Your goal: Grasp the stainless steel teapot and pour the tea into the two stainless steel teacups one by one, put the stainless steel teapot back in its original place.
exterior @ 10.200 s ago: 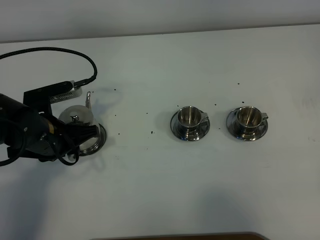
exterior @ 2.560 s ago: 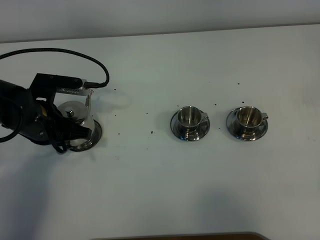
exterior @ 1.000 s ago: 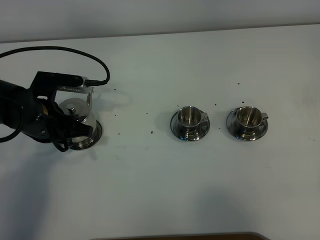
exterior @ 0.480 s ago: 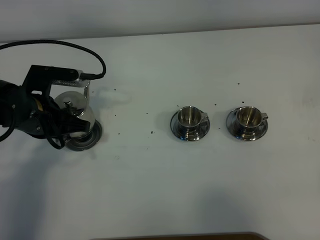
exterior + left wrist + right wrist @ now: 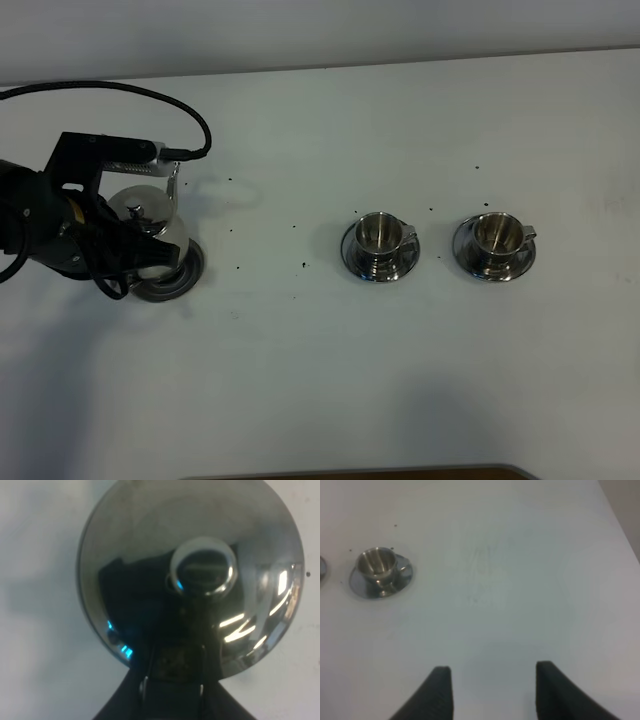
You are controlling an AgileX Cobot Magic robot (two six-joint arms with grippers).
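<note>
A white table (image 5: 330, 380) fills nearly the whole exterior view, with a pale wall (image 5: 320, 30) behind it and a brown edge (image 5: 350, 472) at the front. The left arm (image 5: 50, 225), black and bulky, reaches in at the left side, and its black cable (image 5: 190, 115) loops over the tabletop behind it.

The left gripper (image 5: 174, 680) is pinched partway closed on the loop handle of the stainless steel teapot (image 5: 158, 225). In the left wrist view the domed lid and its knob (image 5: 202, 572) fill about half of the picture. The pot sits over the coaster disc (image 5: 182, 272), set slightly toward the back, so the disc's front rim shows. Whether the base touches the disc cannot be told. The arm hides the pot's left flank.

Well to the right stand the near teacup (image 5: 378, 232) and, just beyond it, the far teacup (image 5: 493, 232), each upright on its own saucer, with their handles pointing right. Between the pot and the near teacup lies bare table scattered with dark specks (image 5: 303, 264).

The right gripper (image 5: 492, 667) hangs over plain tabletop, its two dark fingers spread apart and holding nothing, with the far teacup well ahead of it.
</note>
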